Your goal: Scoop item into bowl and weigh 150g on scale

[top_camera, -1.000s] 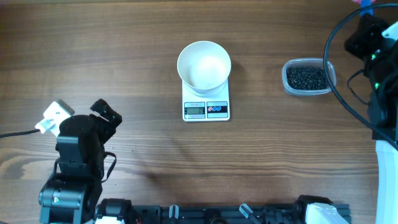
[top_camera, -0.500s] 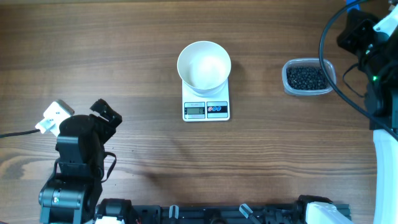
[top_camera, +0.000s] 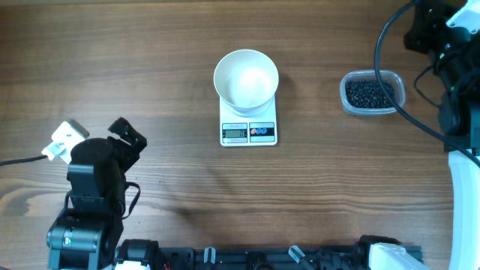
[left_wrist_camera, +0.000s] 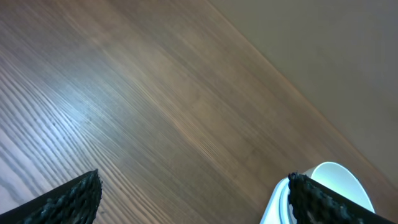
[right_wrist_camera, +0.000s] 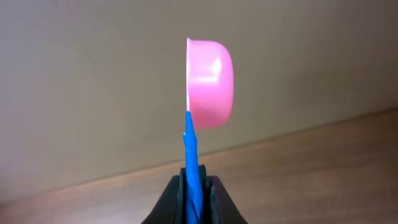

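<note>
The white bowl [top_camera: 246, 79] stands empty on the white scale [top_camera: 249, 129] at mid-table. The item, a heap of small black beads [top_camera: 368, 93], fills a clear tub [top_camera: 397, 96] to the right. In the right wrist view my right gripper [right_wrist_camera: 196, 186] is shut on the blue handle [right_wrist_camera: 189, 149] of a pink scoop [right_wrist_camera: 211, 84], which is held on edge with nothing visible in it. From overhead that arm [top_camera: 431, 26] sits at the far right corner, behind the tub. My left gripper [top_camera: 124, 139] rests at the front left, open and empty [left_wrist_camera: 196, 199], with the bowl [left_wrist_camera: 341, 179] behind its right finger.
The white block [top_camera: 66, 139] with a cable is the left arm's own wrist camera. Black cables [top_camera: 397, 105] from the right arm loop around the tub. The table's far edge [right_wrist_camera: 298, 130] runs just behind the scoop.
The right arm has shifted left along the far right corner, toward the space behind the tub. The left arm, bowl and scale have not moved.
</note>
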Available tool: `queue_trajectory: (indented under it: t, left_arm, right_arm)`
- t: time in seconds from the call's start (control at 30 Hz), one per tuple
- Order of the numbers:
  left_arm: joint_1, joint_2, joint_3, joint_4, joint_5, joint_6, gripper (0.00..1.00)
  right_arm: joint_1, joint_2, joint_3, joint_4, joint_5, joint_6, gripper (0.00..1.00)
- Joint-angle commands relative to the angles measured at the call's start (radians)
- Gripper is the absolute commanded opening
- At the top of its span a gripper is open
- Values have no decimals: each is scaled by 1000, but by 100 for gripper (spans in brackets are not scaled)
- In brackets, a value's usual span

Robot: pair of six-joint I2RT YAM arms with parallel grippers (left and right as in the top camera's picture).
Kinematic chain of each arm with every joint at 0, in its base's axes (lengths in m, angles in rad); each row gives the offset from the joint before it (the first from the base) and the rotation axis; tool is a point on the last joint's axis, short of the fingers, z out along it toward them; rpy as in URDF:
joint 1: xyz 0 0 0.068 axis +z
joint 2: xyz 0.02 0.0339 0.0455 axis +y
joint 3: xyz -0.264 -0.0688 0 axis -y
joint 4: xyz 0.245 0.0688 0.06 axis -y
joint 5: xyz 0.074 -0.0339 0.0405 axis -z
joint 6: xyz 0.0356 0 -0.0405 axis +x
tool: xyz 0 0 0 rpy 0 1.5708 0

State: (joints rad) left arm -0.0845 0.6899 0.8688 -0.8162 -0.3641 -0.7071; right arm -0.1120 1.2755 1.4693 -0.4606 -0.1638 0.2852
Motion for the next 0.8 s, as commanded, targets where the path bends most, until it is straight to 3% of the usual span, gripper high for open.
queue_trajectory:
  t: [0.0,0.07,0.17,0.43,0.63,0.7,0.77]
  left_arm:
    - [6,0,1,11,127,22,100]
    - [6,0,1,23,248,92,100]
    - [6,0,1,53,523,390,100]
    - [6,34,1,53,508,547,100]
    - [6,122,1,53,379,546,100]
    - [6,159,1,66,499,586,100]
    - [6,185,1,89,737,697,100]
  right_arm:
    - [1,8,21,-17,-40,-20,4]
    - [1,8,21,-27,-40,-21,4]
    - [1,8,21,-29,-40,-24,4]
    - [1,10,21,-101,-43,-23,4]
    - [1,10,21,-242,-43,-23,4]
    - [1,10,21,-279,-46,-19,4]
    - [1,10,21,-323,-70,-20,4]
